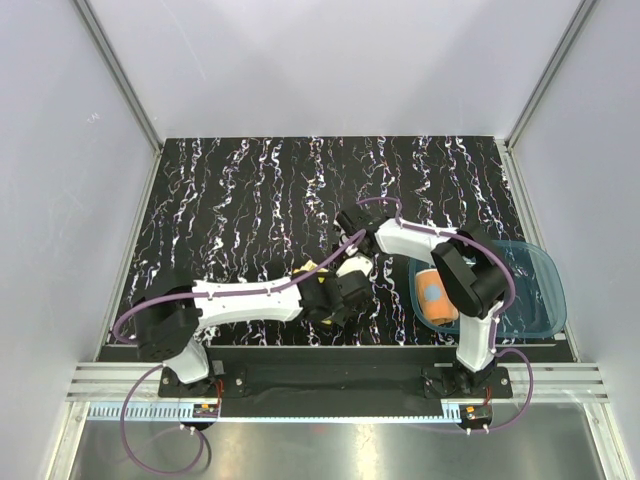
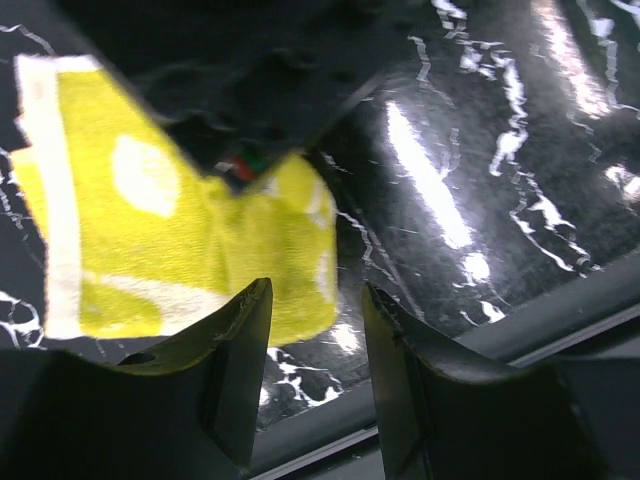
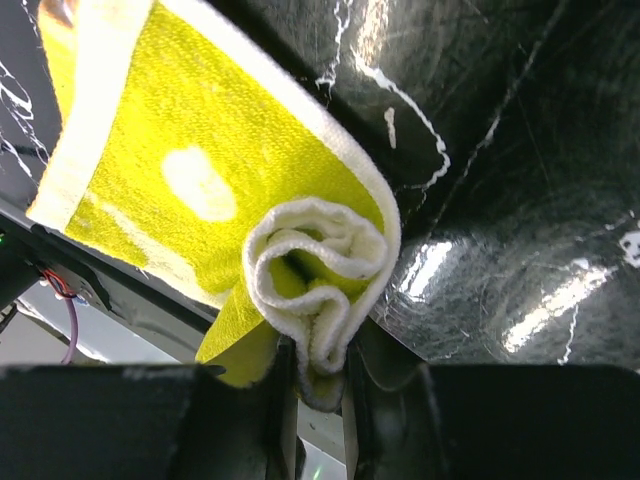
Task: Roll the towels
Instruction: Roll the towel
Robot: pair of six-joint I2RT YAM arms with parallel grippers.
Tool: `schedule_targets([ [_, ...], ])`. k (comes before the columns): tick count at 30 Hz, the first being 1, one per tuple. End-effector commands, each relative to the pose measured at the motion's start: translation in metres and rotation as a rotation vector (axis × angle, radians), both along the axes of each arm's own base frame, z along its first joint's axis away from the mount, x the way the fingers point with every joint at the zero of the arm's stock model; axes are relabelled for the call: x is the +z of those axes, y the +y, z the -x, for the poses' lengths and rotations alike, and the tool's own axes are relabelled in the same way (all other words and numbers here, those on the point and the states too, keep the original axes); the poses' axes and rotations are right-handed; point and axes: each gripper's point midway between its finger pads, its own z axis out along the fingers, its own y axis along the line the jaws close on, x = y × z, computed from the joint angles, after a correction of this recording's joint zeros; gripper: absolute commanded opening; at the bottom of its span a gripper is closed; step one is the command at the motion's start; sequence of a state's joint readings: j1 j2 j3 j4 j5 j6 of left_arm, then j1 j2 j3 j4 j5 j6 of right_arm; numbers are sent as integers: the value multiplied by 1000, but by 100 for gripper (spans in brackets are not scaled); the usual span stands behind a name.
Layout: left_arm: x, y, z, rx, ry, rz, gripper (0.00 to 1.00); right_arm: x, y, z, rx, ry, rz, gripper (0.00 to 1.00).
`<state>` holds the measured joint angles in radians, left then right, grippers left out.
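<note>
Right gripper (image 3: 318, 365): jaws clamped on the rolled end of the yellow towel (image 3: 190, 170). The unrolled part runs up and to the left, away from the fingers, over the black marbled table (image 3: 500, 200).

Left gripper (image 2: 316, 305): jaws apart, gripping nothing. The same towel's edge lies just ahead of its left finger.

Well to the right of the right gripper, the orange towel (image 1: 436, 296) lies as a roll inside the translucent blue tray (image 1: 540, 300).

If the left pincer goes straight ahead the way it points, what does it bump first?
Probably the yellow towel, whose corner lies just ahead of the open left pincer; depth is hard to judge.
</note>
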<state>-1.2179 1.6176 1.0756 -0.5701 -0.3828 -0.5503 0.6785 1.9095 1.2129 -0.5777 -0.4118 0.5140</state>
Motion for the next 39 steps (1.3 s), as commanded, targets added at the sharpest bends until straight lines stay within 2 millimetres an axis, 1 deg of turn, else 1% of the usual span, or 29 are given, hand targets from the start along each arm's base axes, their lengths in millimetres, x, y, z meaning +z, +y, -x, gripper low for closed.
schedule_targets([
  [1,3,-13,-5,1,-68,28,46,0,7,-1,29,-1,-4,22],
  [2,1,-6,-8,23,-81,-5,46,0,8,-2,29,0,-5,22],
  [4,-8,-1,-9,38,-78,-49,46,1,9,-2,34,-2,-7,22],
  [6,-14,5,-7,49,-75,-85,48,2,9,-3,41,-7,-2,22],
  [10,-28,17,-1,75,-64,-145,50,2,7,-4,48,-8,8,23],
  [12,-32,27,-1,99,-87,-189,50,2,9,-5,49,-6,6,23],
  [15,-37,34,1,106,-94,-215,52,2,9,-6,53,-6,4,24],
  [20,-52,45,7,93,-81,-269,52,-1,7,-7,60,0,20,25],
  [21,-55,46,7,91,-77,-273,52,-1,7,-9,60,-2,20,26],
  [22,-61,53,11,86,-68,-292,51,-1,6,-10,57,1,19,27],
  [23,-64,52,12,82,-61,-283,50,-1,5,-11,61,1,14,27],
  [25,-69,58,14,88,-57,-296,47,-2,4,-12,61,10,5,28],
  [26,-73,63,15,91,-54,-304,45,-4,1,-14,55,18,0,29],
  [28,-77,66,17,92,-50,-307,38,-7,-3,-16,49,28,-1,30],
  [29,-77,67,17,91,-52,-304,30,-8,-6,-18,42,32,-6,31],
  [33,-70,60,17,74,-50,-258,15,-12,-16,-22,22,43,-10,36],
  [34,-67,58,18,67,-43,-244,14,-12,-18,-23,19,44,-10,38],
  [35,-66,49,22,51,-18,-205,13,-14,-21,-24,17,47,-10,40],
  [36,-58,42,23,24,-12,-169,11,-16,-26,-25,7,54,-6,41],
  [38,-51,27,29,-7,31,-95,10,-18,-33,-26,1,52,2,45],
  [39,-43,22,29,-20,35,-56,9,-20,-40,-27,-15,59,8,47],
])
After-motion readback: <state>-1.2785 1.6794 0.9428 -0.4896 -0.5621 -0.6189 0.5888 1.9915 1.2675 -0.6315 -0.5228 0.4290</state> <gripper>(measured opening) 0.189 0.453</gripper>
